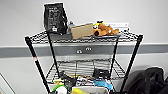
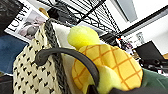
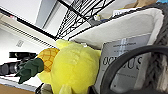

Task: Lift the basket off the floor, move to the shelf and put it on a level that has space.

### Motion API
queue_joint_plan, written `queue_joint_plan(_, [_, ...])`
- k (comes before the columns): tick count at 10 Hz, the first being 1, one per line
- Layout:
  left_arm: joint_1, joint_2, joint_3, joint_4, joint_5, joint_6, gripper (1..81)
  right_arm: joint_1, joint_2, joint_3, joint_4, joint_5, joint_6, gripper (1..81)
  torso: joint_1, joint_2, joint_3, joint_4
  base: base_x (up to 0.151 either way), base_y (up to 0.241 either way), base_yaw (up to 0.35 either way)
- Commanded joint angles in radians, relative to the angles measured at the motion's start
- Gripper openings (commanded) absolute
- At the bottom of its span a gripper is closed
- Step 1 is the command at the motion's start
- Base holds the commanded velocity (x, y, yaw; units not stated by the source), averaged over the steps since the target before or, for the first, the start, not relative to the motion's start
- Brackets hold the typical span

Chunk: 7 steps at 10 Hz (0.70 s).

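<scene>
Cream-beige woven basket (image 1: 90, 89) with pale lining sits low at centre frame before the black wire shelf (image 1: 82, 37); soft-sided, light, plush-filled, likely best taken by its dark looped handles (image 2: 66, 56). Jaw states: cannot tell.

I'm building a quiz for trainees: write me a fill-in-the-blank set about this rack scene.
1. On the rack's top level, the orange plush toy lies beside a cardboard ____.
2. The bag standing on that top level is ____ in colour.
3. The basket holds a plush ____.
4. The wall behind the rack is ____.

Missing words: box; black; pineapple; white
</scene>
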Motion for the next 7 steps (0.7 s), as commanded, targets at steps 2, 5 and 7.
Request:
queue_joint_plan(2, [-0.190,-0.106,0.243,-0.013,-0.040,-0.024,1.0,0.201,-0.100,0.240,0.054,0.016,0.004,1.0,0.000,0.000,0.000,0.000,0.000,0.000,0.000])
queue_joint_plan(5, [-0.262,-0.151,0.306,-0.015,-0.040,-0.062,1.0,0.282,-0.154,0.325,0.101,0.014,0.004,1.0,0.000,0.000,0.000,0.000,0.000,0.000,0.000])
queue_joint_plan(7, [-0.339,-0.165,0.306,-0.015,-0.034,-0.118,1.0,0.373,-0.165,0.336,0.159,0.007,0.004,1.0,0.000,0.000,0.000,0.000,0.000,0.000,0.000])
